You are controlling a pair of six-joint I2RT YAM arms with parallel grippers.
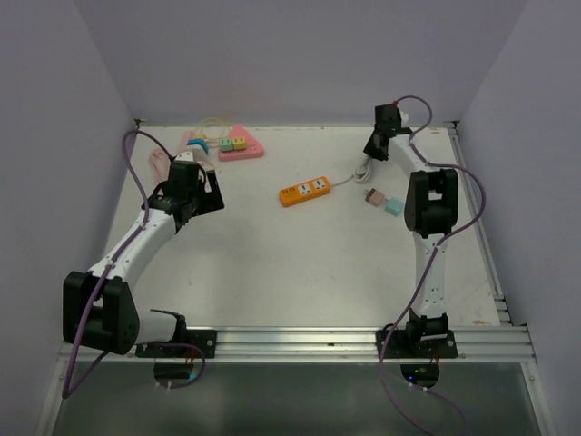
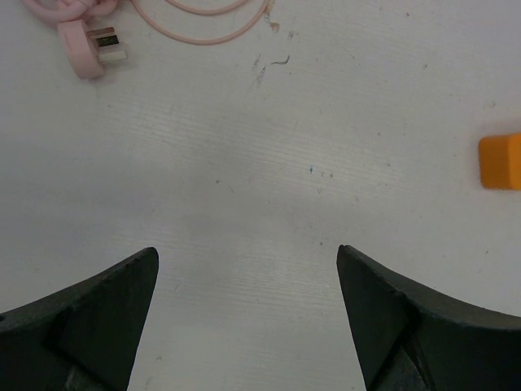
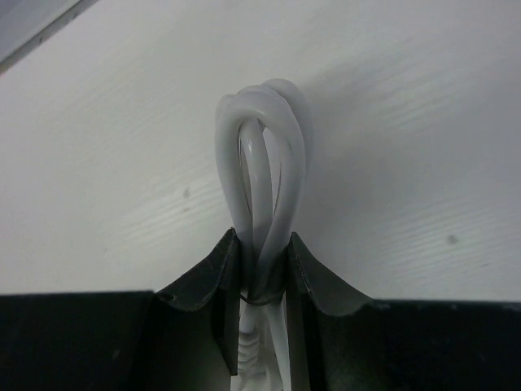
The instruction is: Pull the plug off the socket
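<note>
R pincer [image 3: 260,273] clamped on cord loop [image 3: 264,147], prob. to anchor strip [image 2: 501,161]; L pincer [image 2: 248,318] spread wide, empty, strip to its right.

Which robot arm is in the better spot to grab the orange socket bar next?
Left, probably. The left end effector is open and empty, and its camera sees the end of the orange socket bar. The right end effector is shut on the looped white cable.

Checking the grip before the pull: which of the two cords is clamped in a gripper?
The white cord, looped and pinched between the right gripper's fingers. The pink cord lies loose, held by nothing.
</note>
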